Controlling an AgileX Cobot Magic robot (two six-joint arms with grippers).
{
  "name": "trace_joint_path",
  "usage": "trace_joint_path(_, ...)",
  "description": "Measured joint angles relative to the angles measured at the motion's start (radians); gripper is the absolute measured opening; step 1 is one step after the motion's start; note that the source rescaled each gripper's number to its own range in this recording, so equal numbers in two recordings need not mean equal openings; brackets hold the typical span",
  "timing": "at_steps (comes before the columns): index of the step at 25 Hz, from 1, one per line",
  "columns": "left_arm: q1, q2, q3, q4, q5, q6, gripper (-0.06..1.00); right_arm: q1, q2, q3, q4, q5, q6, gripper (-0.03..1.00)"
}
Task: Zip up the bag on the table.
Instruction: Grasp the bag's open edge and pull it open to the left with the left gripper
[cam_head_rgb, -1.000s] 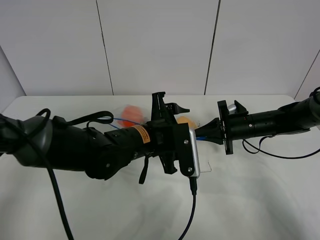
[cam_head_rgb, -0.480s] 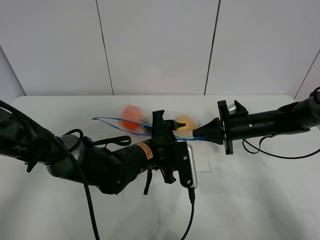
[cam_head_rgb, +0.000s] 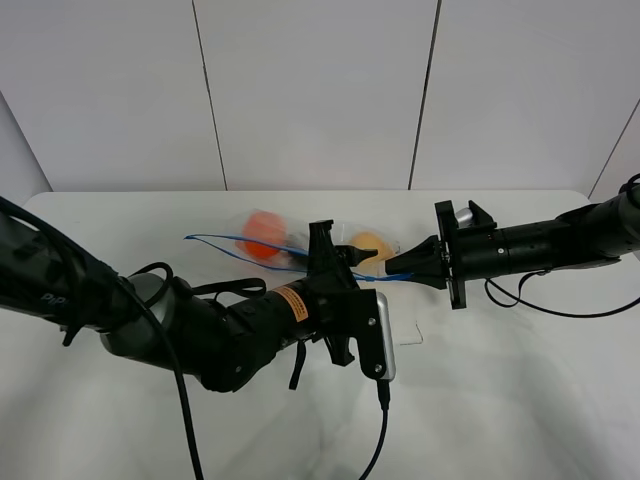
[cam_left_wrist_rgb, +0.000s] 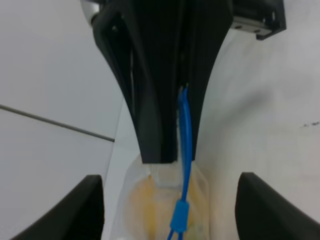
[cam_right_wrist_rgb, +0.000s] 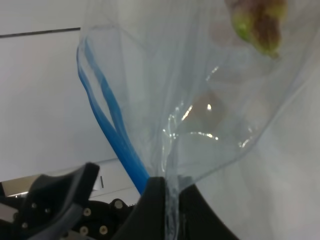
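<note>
Centre frame, the blue strip (cam_head_rgb: 232, 243) of the zip bag (cam_head_rgb: 262, 224) is being pinched by the right hand (cam_head_rgb: 393, 268); its slider (cam_left_wrist_rgb: 179, 220) is being straddled by the left hand (cam_head_rgb: 338, 255), spread wide.

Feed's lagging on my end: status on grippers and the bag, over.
Right gripper shut on the bag end. Left gripper open, straddling the blue slider. Zipper strip unzipped, mouth gaping. Nothing seen blocking the strip.

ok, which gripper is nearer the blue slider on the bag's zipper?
Left. The left gripper straddles the blue slider, jaws open on either side of it. The right gripper is shut on the bag at its corner, farther along the zipper strip.
</note>
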Motion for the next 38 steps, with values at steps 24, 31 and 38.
trace_joint_path(24, 0.027, 0.033, -0.024, 0.010, -0.002, 0.000, 0.23, 0.000, 0.000, 0.000, 0.000, 0.000, 0.000, 0.00)
trace_joint_path(31, 0.027, 0.033, -0.024, 0.010, -0.002, 0.000, 0.21, 0.000, -0.001, 0.000, 0.000, 0.000, 0.000, 0.00)
trace_joint_path(38, 0.027, 0.033, -0.024, 0.010, -0.002, 0.001, 0.21, 0.000, -0.001, 0.000, 0.000, 0.000, 0.000, 0.00)
